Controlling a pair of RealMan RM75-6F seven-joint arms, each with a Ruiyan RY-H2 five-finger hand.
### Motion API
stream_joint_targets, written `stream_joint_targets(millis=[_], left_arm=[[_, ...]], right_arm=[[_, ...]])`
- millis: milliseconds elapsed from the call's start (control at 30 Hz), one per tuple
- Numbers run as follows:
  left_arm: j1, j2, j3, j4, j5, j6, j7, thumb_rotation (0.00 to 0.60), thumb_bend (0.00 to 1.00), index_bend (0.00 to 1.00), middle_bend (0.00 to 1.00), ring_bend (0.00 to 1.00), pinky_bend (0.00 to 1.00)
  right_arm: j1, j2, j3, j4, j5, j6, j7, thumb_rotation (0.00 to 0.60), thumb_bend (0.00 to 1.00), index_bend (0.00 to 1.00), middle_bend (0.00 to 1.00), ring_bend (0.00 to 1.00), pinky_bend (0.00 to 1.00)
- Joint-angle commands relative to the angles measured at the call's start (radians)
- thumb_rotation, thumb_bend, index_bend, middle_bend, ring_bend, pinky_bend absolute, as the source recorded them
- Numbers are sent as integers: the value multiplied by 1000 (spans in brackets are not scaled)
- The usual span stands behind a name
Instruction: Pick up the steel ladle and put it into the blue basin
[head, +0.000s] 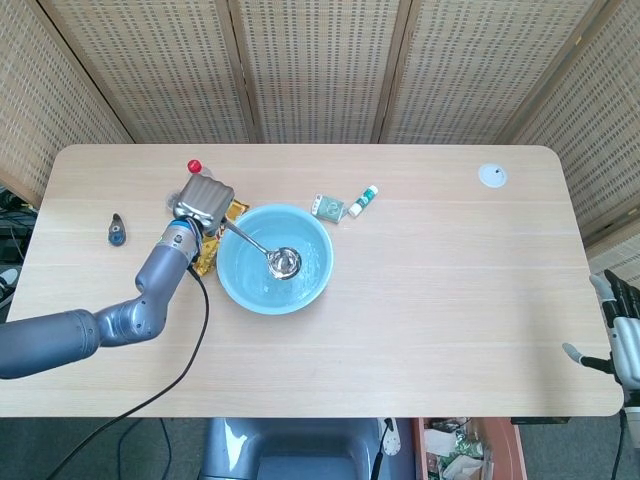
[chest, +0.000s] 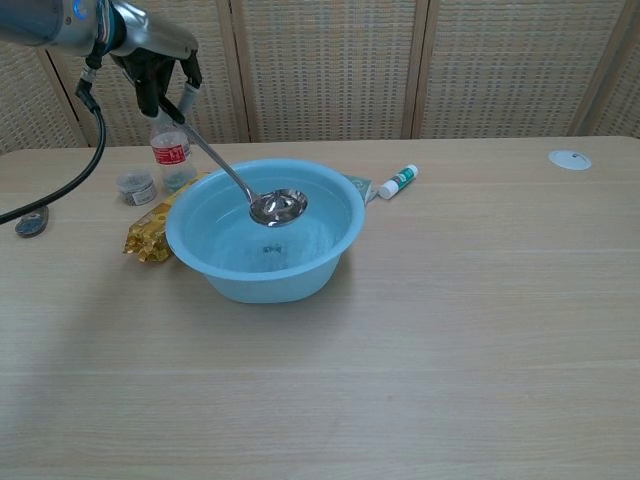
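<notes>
Hand raised, gripping ladle handle.

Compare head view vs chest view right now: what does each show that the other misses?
Head view only: the right hand at the table's lower right edge, fingers apart, holding nothing, and the whole left arm.

Chest view only: the steel ladle bowl raised clear of the blue basin floor, plus the label of the red-capped bottle.

Both: left hand gripping the ladle's handle, the basin, gold packet, white tube, green packet, white disc and the dark object far left.
</notes>
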Motion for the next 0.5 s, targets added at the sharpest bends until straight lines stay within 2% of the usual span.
stream_joint_targets(millis=[33, 300, 500], left_arm=[[-78, 39, 45, -44, -125, 39, 88, 600, 516, 1000, 1000, 1000, 1000], [-116, 72, 60, -70, -201, 53, 113, 600, 518, 1000, 1000, 1000, 1000], [-123, 89, 69, -87, -219, 57, 111, 600, 519, 1000, 1000, 1000, 1000]], right_arm=[[0, -1, 1, 0, 1, 0, -4, 600, 0, 0, 0, 0, 0], [1, -2, 2, 1, 5, -1, -11, 600, 0, 0, 0, 0, 0], [0, -1, 1, -2, 2, 3, -11, 600, 0, 0, 0, 0, 0]])
